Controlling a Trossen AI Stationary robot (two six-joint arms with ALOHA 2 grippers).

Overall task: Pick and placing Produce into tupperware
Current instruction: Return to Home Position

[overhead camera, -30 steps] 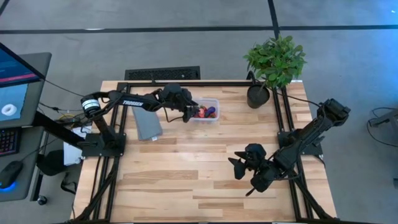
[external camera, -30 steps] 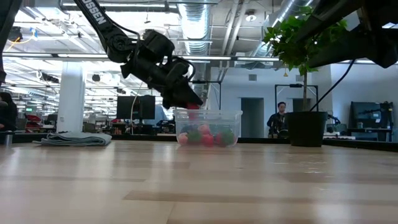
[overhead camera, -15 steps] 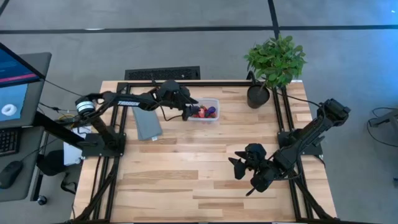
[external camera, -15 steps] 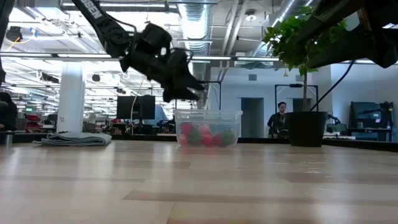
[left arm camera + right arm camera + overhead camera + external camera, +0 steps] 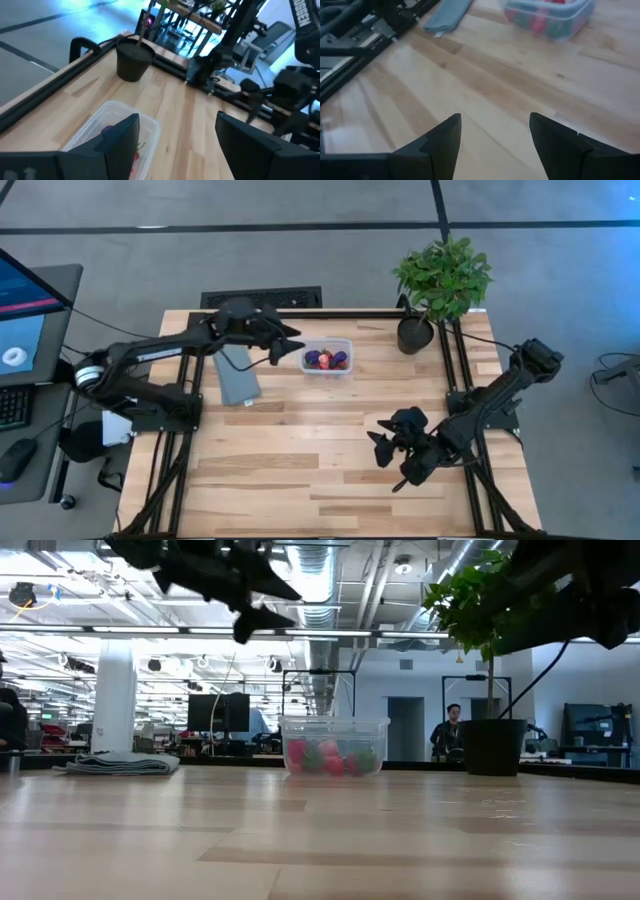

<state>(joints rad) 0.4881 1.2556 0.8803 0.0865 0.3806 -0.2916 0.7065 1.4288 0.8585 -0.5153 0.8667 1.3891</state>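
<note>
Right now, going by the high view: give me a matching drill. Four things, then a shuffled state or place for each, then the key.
1. tupperware
2. grey cloth
3. potted plant
4. right gripper

A. open, above the bare table
B. stands at a far corner
C. holds red and purple produce
D. lies flat

Pairs: 1-C, 2-D, 3-B, 4-A

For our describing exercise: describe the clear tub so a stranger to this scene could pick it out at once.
In the overhead view, find the potted plant at the wooden table's top right corner. Left of it, near the same edge, sits a small tub. Unlike the flat grey cloth beside it, it is clear and holds red and purple toy fruit.
</note>
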